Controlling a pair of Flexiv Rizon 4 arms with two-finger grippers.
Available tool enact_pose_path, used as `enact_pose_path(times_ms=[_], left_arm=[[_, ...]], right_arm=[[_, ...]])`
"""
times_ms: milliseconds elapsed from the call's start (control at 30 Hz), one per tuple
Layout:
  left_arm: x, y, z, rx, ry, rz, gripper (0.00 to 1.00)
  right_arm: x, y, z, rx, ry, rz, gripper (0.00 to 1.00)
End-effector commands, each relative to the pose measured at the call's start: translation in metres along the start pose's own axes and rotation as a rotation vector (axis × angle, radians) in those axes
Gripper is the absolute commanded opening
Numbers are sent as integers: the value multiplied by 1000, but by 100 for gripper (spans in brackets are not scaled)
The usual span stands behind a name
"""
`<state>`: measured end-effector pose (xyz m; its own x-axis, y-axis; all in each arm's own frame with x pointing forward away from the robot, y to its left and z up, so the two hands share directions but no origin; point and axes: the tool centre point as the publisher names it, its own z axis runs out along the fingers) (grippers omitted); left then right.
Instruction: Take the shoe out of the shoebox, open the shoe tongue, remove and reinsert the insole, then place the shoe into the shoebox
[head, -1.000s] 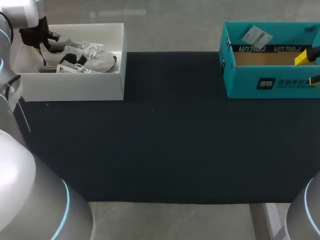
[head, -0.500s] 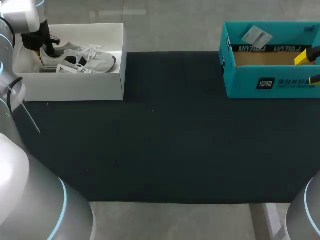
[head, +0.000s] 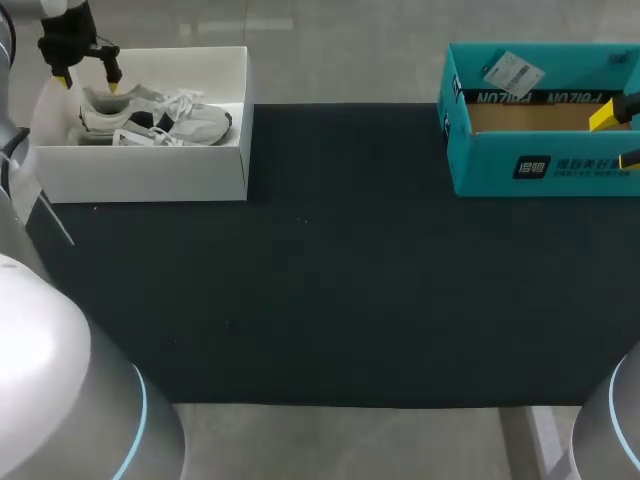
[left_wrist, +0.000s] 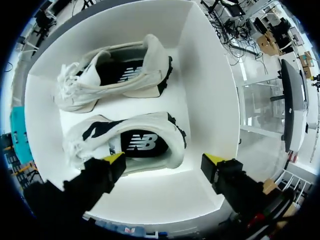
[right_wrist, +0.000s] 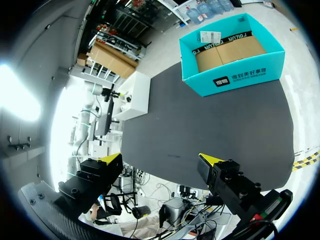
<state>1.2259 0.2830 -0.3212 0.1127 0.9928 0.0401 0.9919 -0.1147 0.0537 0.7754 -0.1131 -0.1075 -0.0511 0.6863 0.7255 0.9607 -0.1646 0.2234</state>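
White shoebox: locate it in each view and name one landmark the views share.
Head view: white shoebox at the black mat's far-left corner, left gripper over it.
Left wrist view: white shoebox directly under the left gripper, both shoes inside.
Right wrist view: white shoebox small, at the black mat's opposite end from the teal box.
Shared landmark: teal box, a sliver in the left wrist view.

Noted: left arm (head: 40, 380) and right arm (head: 612, 425) silver-white, light-blue ring seams; left gripper (left_wrist: 165, 160), right gripper (right_wrist: 161, 160) black, yellow-tipped (thin dark cable (head: 50, 218) beside left arm).
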Motion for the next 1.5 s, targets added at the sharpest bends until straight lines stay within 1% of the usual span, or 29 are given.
enact_pose_path(times_ms=[33, 167, 267, 400, 467, 533, 800, 933, 1033, 1100, 1367, 1500], left_arm=[[-6, -38, -31, -87, 6, -6, 100], [-5, -57, -43, -130, 2, -32, 100], [-3, -74, -49, -145, -5, -30, 100], [-3, -97, -52, -179, 33, -4, 100], [-2, -108, -52, -193, 37, 6, 100], [0, -118, -50, -191, 40, 9, 100], [3, -144, -37, -185, 37, -37, 100], [0, -152, -30, -170, 31, -20, 100], [-3, -154, -26, -170, 49, -21, 100], [-4, -154, -24, -173, 64, -31, 100], [-5, -150, -17, -162, 53, -71, 100], [-6, -146, -10, -134, 55, -98, 100]], right_arm=[[0, -1, 0, -1, -3, 1, 100], [0, -1, 0, -1, -3, 1, 100], [0, -1, 0, -1, -3, 1, 100], [0, -1, 0, -1, -3, 1, 100], [0, -1, 0, -1, -3, 1, 100], [0, -1, 0, -1, -3, 1, 100], [0, -1, 0, -1, -3, 1, 100], [0, -1, 0, -1, -3, 1, 100], [0, -1, 0, -1, -3, 1, 100], [0, -1, 0, -1, -3, 1, 100], [0, -1, 0, -1, -3, 1, 100], [0, -1, 0, -1, -3, 1, 100]])
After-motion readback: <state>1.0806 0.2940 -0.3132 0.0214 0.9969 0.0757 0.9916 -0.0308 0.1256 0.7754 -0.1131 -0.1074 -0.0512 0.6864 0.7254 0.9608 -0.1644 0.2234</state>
